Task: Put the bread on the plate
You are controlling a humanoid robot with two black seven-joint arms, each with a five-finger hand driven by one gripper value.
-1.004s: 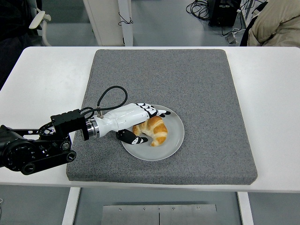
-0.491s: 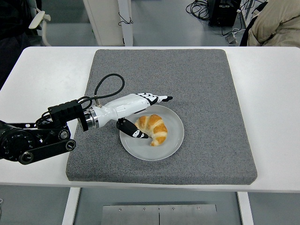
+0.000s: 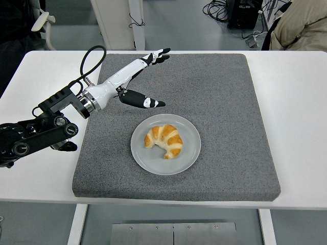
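Note:
A golden croissant (image 3: 164, 140) lies on the round grey plate (image 3: 187, 158), near its middle. The plate rests on the dark grey mat (image 3: 225, 97). My left hand (image 3: 152, 76) hovers above the mat, up and to the left of the plate, well clear of the bread. Its fingers (image 3: 159, 54) are stretched out and the thumb (image 3: 143, 100) points toward the right, with nothing held. The right arm does not appear.
The white table (image 3: 301, 122) surrounds the mat. A black cable (image 3: 88, 61) loops from my left forearm over the mat's left edge. A person's beige sleeve (image 3: 301, 25) shows at the top right, beyond the table.
My left hand let go of the croissant and rose up and back to the left, away from the plate. The croissant stays on the plate.

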